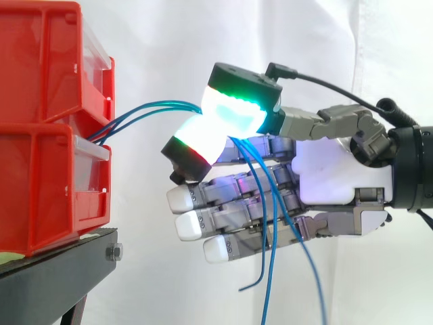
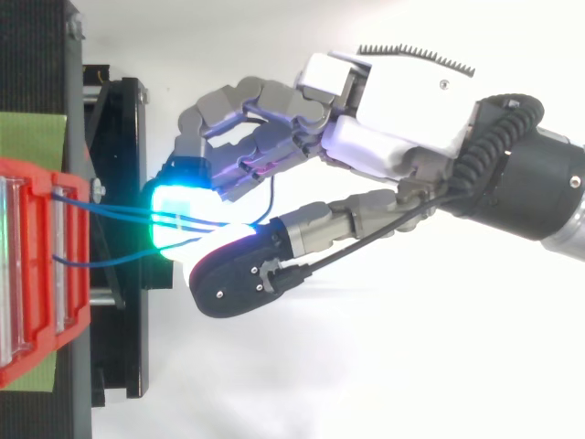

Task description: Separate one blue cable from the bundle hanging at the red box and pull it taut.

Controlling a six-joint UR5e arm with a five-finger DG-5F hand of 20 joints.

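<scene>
Cables [image 1: 152,107], thin and blue, run from the red box [image 1: 47,156] at the frame's left to the hand [image 1: 331,169], whose two glowing pads [image 1: 233,112] pinch them. Loose ends dangle below. They look light, limp and slippery, so a single strand is probably best gripped near the box.

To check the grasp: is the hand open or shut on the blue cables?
Shut: the hand pinches the blue cables between its glowing pads.
</scene>
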